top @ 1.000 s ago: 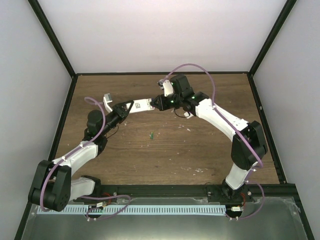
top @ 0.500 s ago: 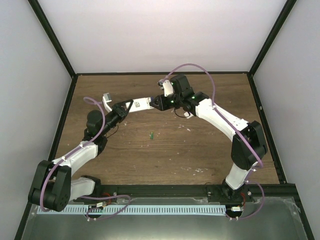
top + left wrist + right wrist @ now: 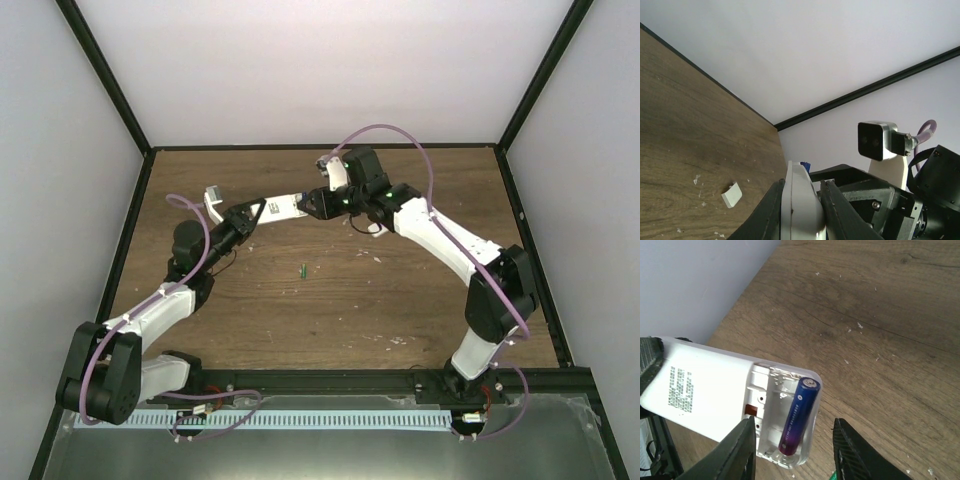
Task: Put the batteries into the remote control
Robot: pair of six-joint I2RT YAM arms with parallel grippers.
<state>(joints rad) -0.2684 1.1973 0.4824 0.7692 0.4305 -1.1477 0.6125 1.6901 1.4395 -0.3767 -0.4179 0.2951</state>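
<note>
My left gripper (image 3: 256,212) is shut on one end of the white remote control (image 3: 284,207) and holds it above the table. In the left wrist view the remote control (image 3: 801,205) sits edge-on between the two fingers. Its back faces the right wrist camera, with the battery bay open at the free end of the remote control (image 3: 715,390). The purple battery (image 3: 800,415) lies in one slot, and the slot beside it is bare. My right gripper (image 3: 792,422) is open, one finger on each side of that end, touching neither. The green battery (image 3: 302,268) lies on the table.
A small white squarish plastic piece (image 3: 732,194) lies on the wooden table (image 3: 400,290) under my right arm. White crumbs are scattered over the wood. A black frame (image 3: 320,148) borders the table on three sides.
My right gripper's jaws have opened off the purple battery, which now rests in the remote's bay. The left gripper and the remote have hardly moved.
</note>
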